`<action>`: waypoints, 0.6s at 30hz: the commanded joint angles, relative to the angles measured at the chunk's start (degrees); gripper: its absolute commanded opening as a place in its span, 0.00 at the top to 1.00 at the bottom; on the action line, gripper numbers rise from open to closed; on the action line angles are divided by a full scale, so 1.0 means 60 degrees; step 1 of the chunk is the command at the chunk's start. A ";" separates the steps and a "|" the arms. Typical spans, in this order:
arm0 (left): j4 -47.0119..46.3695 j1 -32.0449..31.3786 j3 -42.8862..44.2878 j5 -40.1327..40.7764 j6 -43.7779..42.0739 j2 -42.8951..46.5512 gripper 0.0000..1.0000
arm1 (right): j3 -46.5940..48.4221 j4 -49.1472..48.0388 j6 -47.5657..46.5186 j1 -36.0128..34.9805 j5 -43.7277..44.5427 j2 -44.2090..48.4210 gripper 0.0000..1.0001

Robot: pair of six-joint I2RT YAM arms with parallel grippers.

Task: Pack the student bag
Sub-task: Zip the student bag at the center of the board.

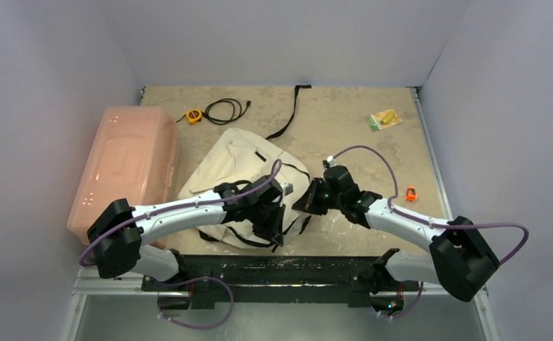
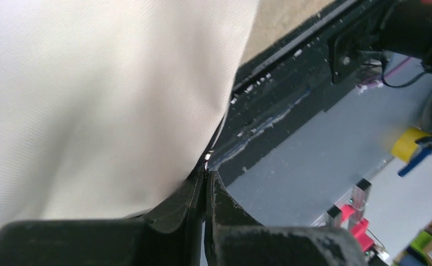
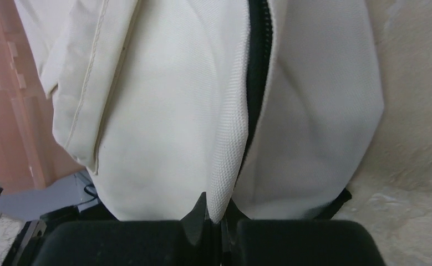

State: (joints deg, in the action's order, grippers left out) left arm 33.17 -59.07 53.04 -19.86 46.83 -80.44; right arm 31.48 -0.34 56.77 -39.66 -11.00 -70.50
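A pink bin [image 1: 124, 170] is parked far left on the worktop [image 1: 358, 135], and the student bag [image 1: 234, 160] is laid just beside it, mid-worktop. The left end effector [image 2: 207, 185] is pressed shut at the bag's near edge, though an actual pinch can't be made out. The right end effector [image 3: 220, 217] is clamped on the cream flap beside the zipper [image 3: 257, 66].

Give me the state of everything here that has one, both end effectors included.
student bag: lying on the table.
pink bin: lid on.
black cable: coiled, loose.
left end effector: shut at the bag's edge; grip unclear.
right end effector: shut on the bag's fabric beside its zipper.
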 commanded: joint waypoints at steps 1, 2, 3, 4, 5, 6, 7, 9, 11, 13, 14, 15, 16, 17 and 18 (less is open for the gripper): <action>0.1315 -0.0073 0.0070 0.0781 -0.0473 0.0275 1.00 | 0.0358 0.0426 -0.1208 0.1861 0.0819 0.0151 1.00; 0.1577 -0.0072 -0.0024 0.0968 -0.0513 0.0377 1.00 | 0.0408 0.0350 -0.1588 0.2187 0.0933 0.0152 1.00; 0.1857 -0.0065 -0.0128 0.1224 -0.0534 0.0501 1.00 | 0.0471 0.0249 -0.1934 0.2521 0.1044 0.0099 1.00; 0.2193 -0.0051 -0.0288 0.1570 -0.0560 0.0711 1.00 | 0.0538 0.0110 -0.2316 0.2894 0.0908 -0.0160 1.00; 0.2371 -0.0013 -0.0381 0.1845 -0.0547 0.0883 1.00 | 0.0615 -0.0028 -0.2501 0.3360 0.0581 -0.0317 1.00; 0.2632 0.0076 -0.0551 0.2072 -0.0518 0.1088 1.00 | 0.0662 -0.0269 -0.2709 0.3726 0.0275 -0.0560 1.00; 0.3006 0.0193 -0.0773 0.2316 -0.0461 0.1330 1.00 | 0.0717 -0.0444 -0.2900 0.4012 0.0134 -0.0777 1.00; 0.3357 0.0547 -0.1222 0.2686 -0.0254 0.1957 1.00 | 0.1003 -0.0514 -0.3227 0.4162 0.0092 -0.1085 1.00; 0.3496 0.1113 -0.1625 0.2624 -0.0260 0.2478 1.00 | 0.1331 -0.0488 -0.3515 0.4206 -0.0152 -0.1441 1.00; 0.3583 0.1535 -0.1876 0.2539 -0.0184 0.2801 1.00 | 0.1487 -0.0475 -0.3601 0.4282 -0.0039 -0.1654 1.00; 0.3477 0.1564 -0.1994 0.2325 -0.0180 0.2864 1.00 | 0.1525 -0.0471 -0.3659 0.4376 0.0027 -0.1734 1.00; 0.3061 0.1561 -0.2135 0.1736 -0.0207 0.2865 1.00 | 0.1586 -0.0416 -0.3760 0.4450 0.0125 -0.1777 1.00; 0.2341 0.1483 -0.2325 0.0734 -0.0183 0.2861 1.00 | 0.1668 -0.0330 -0.3932 0.4459 0.0132 -0.1766 1.00; 0.1168 0.1274 -0.2559 -0.0317 -0.0022 0.2835 1.00 | 0.1786 -0.0142 -0.4078 0.4440 0.0072 -0.1713 1.00; 0.0048 0.0894 -0.2631 -0.1244 0.0241 0.2702 1.00 | 0.1967 0.0127 -0.4162 0.4293 -0.0105 -0.1731 1.00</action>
State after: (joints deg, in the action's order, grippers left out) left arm 30.41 -50.22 42.37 -9.19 47.51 -64.40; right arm 38.63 1.85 40.40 -18.98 -25.69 -81.03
